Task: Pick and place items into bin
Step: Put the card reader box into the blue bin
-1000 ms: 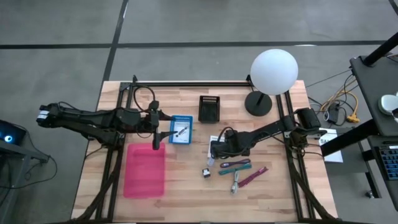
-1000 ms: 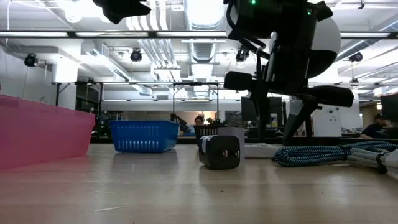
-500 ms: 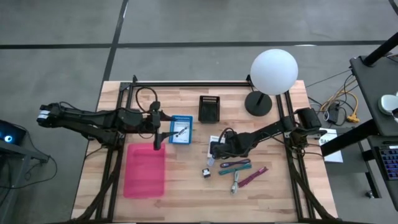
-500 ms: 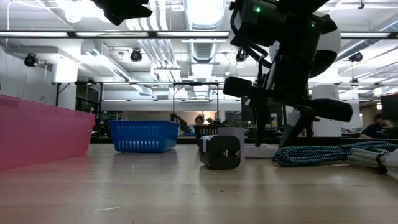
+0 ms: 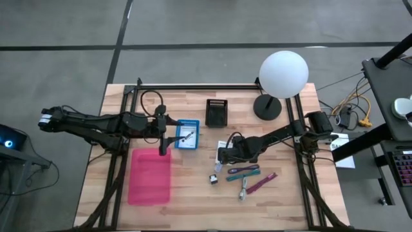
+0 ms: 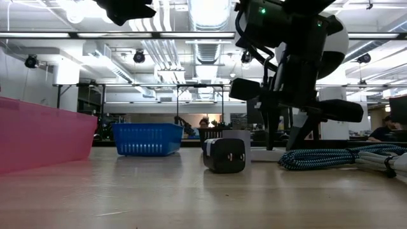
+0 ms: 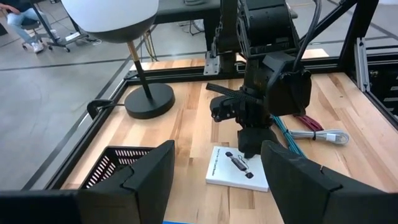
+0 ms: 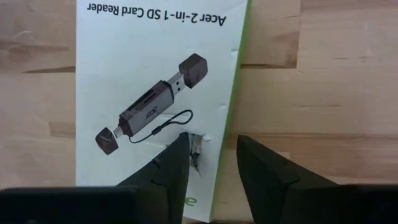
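A flat white packet [image 8: 143,81] printed with a dark card reader lies on the wood near the table's middle [image 5: 222,144]. My right gripper [image 8: 211,158] is low over its end, open, one finger above the packet and the other just off its green-edged side. Nearer the front edge lie teal [image 5: 243,170] and magenta [image 5: 261,183] strips, a silvery piece [image 5: 244,189] and a small dark cube [image 6: 224,154]. My left gripper [image 7: 217,165] hangs open in the air [image 5: 161,143] between the pink bin [image 5: 150,175] and the blue basket [image 5: 187,134]. My right gripper comes at the white packet from above, pointing down, over the end with the torn hang hole [image 8: 196,151]. Its fingers [image 8: 171,165] straddle the packet's long edge. Whether the fingertips touch the packet, I cannot tell. The packet lies flat on the table.
A black basket [image 5: 217,113] and the white ball lamp [image 5: 282,74] stand toward the far edge. The blue basket holds a small dark item. A braided cable [image 6: 331,156] lies to the right. Black frame rails run along both sides of the table.
My right gripper has come down a little toward the white packet and then held there. The left arm and the items have stayed put.
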Controlling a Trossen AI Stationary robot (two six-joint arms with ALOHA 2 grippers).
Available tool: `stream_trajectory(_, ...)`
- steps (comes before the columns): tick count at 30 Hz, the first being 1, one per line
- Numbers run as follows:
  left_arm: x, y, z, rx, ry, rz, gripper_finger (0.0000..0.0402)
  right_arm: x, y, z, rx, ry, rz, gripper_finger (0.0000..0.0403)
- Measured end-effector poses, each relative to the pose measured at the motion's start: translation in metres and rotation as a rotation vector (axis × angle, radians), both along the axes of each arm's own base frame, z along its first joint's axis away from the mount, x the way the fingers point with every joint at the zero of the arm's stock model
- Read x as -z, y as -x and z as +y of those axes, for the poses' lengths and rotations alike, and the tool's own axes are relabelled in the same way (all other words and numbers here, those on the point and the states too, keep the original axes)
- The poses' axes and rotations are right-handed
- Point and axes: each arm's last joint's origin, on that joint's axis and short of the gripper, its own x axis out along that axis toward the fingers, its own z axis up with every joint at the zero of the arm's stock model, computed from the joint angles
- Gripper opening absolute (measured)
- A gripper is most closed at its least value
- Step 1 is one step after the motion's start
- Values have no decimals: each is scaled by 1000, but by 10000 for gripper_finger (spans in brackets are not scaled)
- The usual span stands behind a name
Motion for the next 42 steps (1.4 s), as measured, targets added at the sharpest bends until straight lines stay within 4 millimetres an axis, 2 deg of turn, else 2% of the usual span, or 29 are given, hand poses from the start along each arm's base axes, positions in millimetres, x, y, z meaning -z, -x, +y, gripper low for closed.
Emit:
stream_trajectory(11,0,0,0,0,-1,2,224,0,0,0,-33,0,6,85)
stream_trajectory(21,1,0,0,0,0,4,224,7,6,0,-100,-48,48,74)
stream_trajectory(30,1,-1,0,0,-1,5,224,7,6,0,-103,-51,51,35)
stream_trajectory(35,1,-1,0,0,-1,6,224,1,1,1,-158,-45,43,14)
stream_trajectory(42,1,-1,0,0,-1,6,224,-14,-12,3,-182,-21,0,10)
